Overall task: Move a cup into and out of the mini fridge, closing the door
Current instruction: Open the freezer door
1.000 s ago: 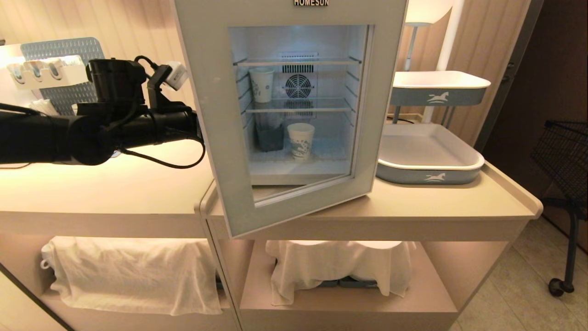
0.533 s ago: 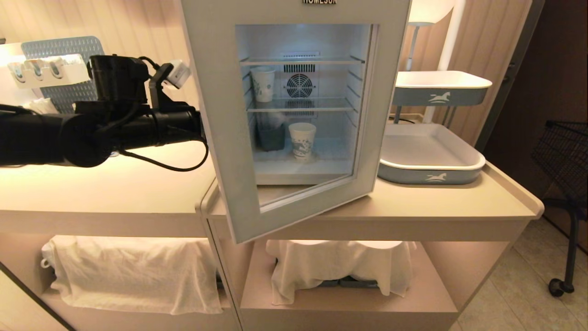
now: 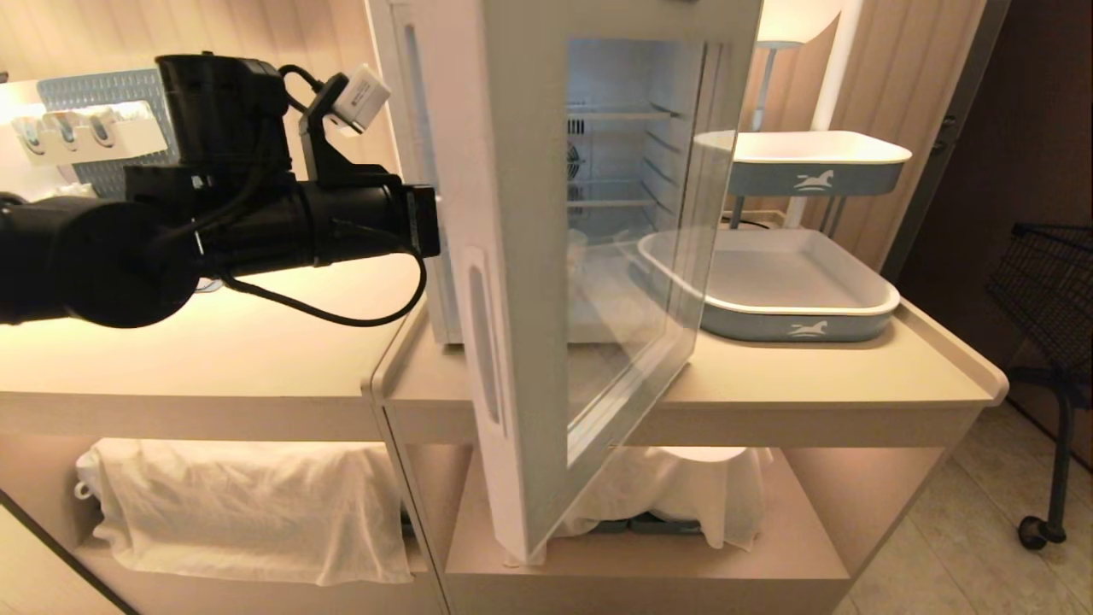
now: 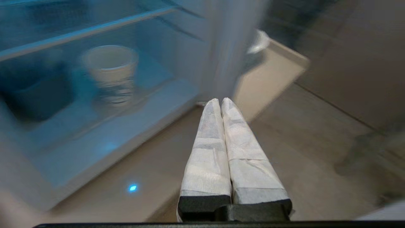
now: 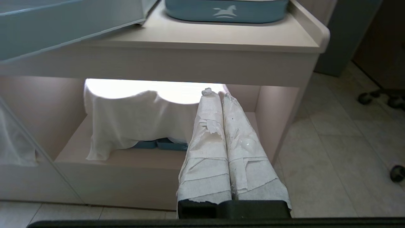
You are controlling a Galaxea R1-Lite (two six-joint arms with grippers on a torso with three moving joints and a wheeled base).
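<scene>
**Fridge door swung wide beside the left arm**

A pale beige worktop (image 3: 256,359) ran across the scene, with white cloths (image 3: 248,504) draped over things on the open shelf beneath it. To the right on the worktop sat a blue-and-white tray (image 3: 798,312) bearing a horse mark, and a second such tray (image 3: 815,162) stood raised behind it. A tiled floor and a dark wire basket (image 3: 1055,282) lay at far right; a blue perforated mat (image 3: 111,90) leaned against the ribbed wall at far left.

The mini fridge (image 3: 410,102) was a white box with a lit interior and clear shelves. In the left wrist view the cup (image 4: 110,74), white with a blue pattern, stood upright on the fridge floor, just beside a dark tub (image 4: 38,95); in the head view it was hidden by the door.

The door (image 3: 512,256), white-framed with tinted glass, had swung much further open than a second earlier, now standing nearly edge-on with its slot handle (image 3: 482,337) facing the near side. The left arm had shifted right toward the fridge's left side. The left end effector (image 4: 220,102) had its wrapped fingers pressed together and held nothing. The right end effector (image 5: 215,92), low before the shelf, was likewise closed and empty.
</scene>
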